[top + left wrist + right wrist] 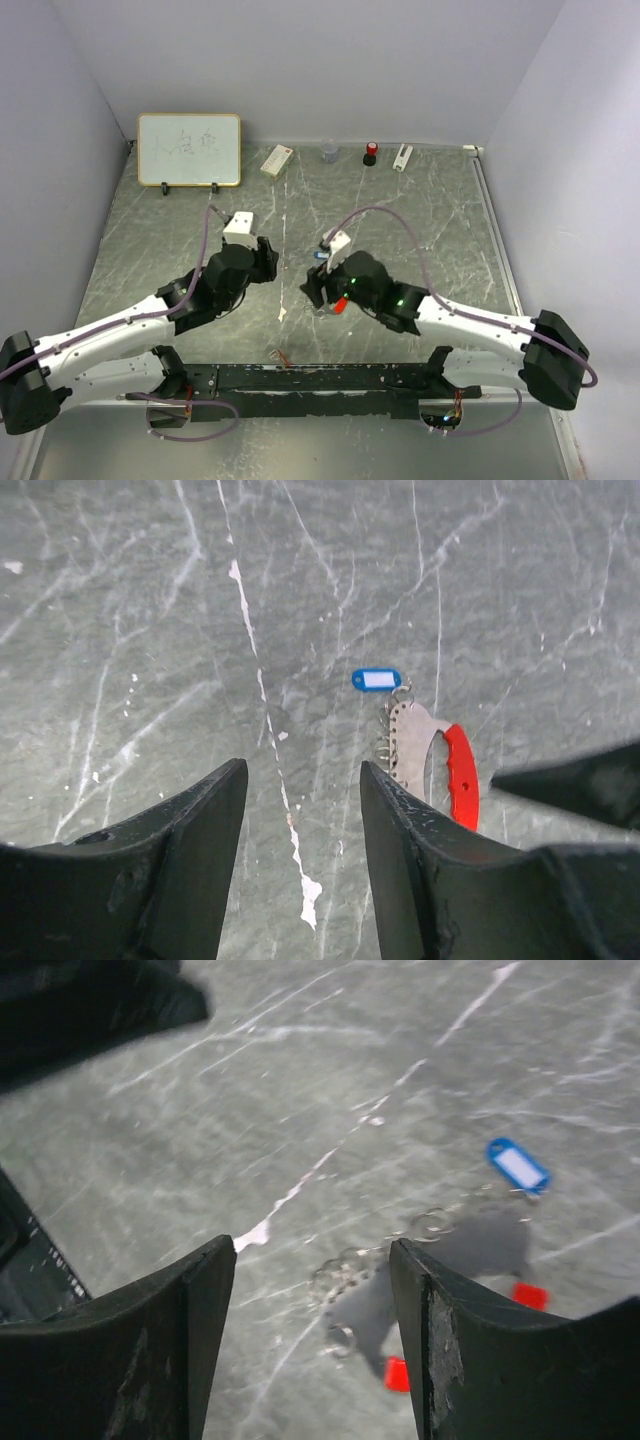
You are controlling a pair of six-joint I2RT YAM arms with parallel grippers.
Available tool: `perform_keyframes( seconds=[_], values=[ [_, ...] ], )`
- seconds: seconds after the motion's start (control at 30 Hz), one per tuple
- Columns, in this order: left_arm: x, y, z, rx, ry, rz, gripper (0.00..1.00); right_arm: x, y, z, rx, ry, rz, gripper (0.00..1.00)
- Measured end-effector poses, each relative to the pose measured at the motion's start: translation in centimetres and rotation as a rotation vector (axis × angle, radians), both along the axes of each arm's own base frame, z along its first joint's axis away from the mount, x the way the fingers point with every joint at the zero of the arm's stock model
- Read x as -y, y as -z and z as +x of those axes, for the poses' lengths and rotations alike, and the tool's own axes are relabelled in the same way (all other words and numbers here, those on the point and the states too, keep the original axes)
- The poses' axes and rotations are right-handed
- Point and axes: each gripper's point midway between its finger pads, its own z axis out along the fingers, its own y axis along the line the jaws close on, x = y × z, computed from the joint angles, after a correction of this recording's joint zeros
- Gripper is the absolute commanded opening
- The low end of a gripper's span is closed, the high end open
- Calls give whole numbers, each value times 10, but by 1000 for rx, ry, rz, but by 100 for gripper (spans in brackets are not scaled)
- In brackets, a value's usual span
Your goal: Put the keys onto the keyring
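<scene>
The keyring lies flat on the marble table: a grey metal plate with a cluster of thin rings joined to a bright red oblong fob. A small blue key tag with a white label lies at its far end, touching a ring. In the right wrist view the rings, the blue tag and red bits are blurred. My left gripper is open to the left of the keyring, holding nothing. My right gripper is open above the rings, also holding nothing. From above, the red fob shows under the right gripper.
Along the back wall stand a whiteboard, a white box, a clear cup, a red and black item and a white item. The two grippers are close together at mid table. Walls enclose three sides.
</scene>
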Motion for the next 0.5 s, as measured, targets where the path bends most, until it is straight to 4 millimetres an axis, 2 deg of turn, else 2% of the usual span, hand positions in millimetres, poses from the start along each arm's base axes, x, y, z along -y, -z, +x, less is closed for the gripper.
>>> perform_keyframes(
  seconds=[0.07, 0.13, 0.3, 0.37, 0.5],
  values=[
    [-7, -10, 0, 24, -24, -17, 62, -16, 8, -21, -10, -55, -14, 62],
    [-12, -16, 0, 37, -44, -26, 62, -31, 24, -50, -32, -114, -51, 62],
    [-21, -11, -3, 13, -66, -6, 62, -52, 66, -109, -69, -197, -155, 62],
    [-23, -8, -5, -1, -69, -1, 62, -55, 84, -125, -78, -207, -201, 62],
    [-27, -11, -9, -9, -71, -28, 62, -58, 111, -142, -80, -200, -278, 62]
  ],
)
